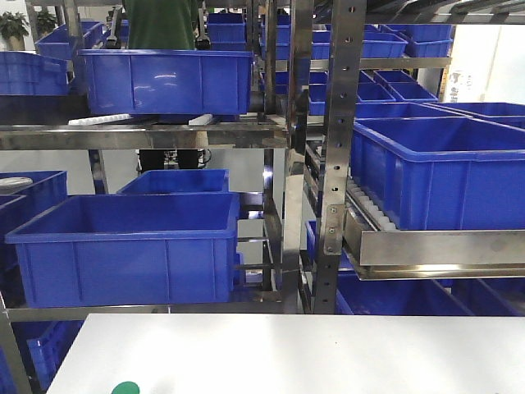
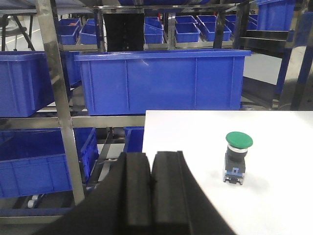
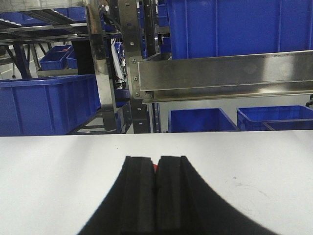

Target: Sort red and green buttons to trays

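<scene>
Left gripper (image 2: 151, 155) and right gripper (image 3: 156, 159): jaws pressed together. Green button (image 2: 238, 155) stands centre-right on the counter (image 2: 283, 200). The red button (image 3: 155, 168) barely peeks behind the right jaws. Approaching unopened risks toppling either.

Blue crates (image 1: 123, 246) were smooth plastic w/ slight sheen. Rack (image 1: 336, 123) was brushed metal, reflective. Table (image 1: 328, 353) was matt white, smooth. Green button (image 2: 238, 139) had glossy plastic cap. Left gripper (image 2: 152, 159) & right gripper (image 3: 156, 161) looked matt black.

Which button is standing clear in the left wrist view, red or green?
The green button, upright on the white table right of the left gripper. Only a red sliver shows at the right gripper.
</scene>
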You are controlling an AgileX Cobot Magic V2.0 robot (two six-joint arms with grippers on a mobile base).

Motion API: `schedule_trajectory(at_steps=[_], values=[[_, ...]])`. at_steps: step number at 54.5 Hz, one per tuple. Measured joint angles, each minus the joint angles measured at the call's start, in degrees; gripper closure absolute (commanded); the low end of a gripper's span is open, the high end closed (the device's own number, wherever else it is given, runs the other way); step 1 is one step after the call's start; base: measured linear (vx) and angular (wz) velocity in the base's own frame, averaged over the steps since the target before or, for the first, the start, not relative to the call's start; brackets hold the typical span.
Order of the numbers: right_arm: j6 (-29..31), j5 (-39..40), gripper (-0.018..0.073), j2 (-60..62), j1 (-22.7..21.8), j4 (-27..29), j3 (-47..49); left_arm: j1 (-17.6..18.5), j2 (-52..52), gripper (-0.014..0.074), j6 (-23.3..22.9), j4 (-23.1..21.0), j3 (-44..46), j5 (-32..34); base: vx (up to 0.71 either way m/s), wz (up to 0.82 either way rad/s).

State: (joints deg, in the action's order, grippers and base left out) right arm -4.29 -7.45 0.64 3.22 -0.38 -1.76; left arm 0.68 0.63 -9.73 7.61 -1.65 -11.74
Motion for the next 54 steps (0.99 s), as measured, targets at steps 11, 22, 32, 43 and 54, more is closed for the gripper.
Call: schedule_trajectory(at_steps=[11,22,32,43,54], values=[[0.00,0.00,0.0567,0.00,0.00,0.00,0.00,0.00,0.00,0.0602,0.00,0.00,0.00,0.00,0.00,0.00],[0.00,0.00,0.0567,0.00,0.00,0.00,0.00,0.00,0.00,0.0602,0.00,0.00,0.00,0.00,0.00,0.00],[0.00,0.06,0.0567,0.00,0.00,0.00,0.00,0.00,0.00,0.0602,0.00,0.00,0.00,0.00,0.00,0.00],[0.00,0.06,0.0567,0.00,0.00,0.00,0.00,0.00,0.00,0.0602,0.00,0.00,0.00,0.05,0.00,0.00],[0.00,3.98,0.0567,0.00,0.00,0.00,0.00,0.00,0.00,0.0602,0.04,0.69,0.00,1.77,0.00,0.00]])
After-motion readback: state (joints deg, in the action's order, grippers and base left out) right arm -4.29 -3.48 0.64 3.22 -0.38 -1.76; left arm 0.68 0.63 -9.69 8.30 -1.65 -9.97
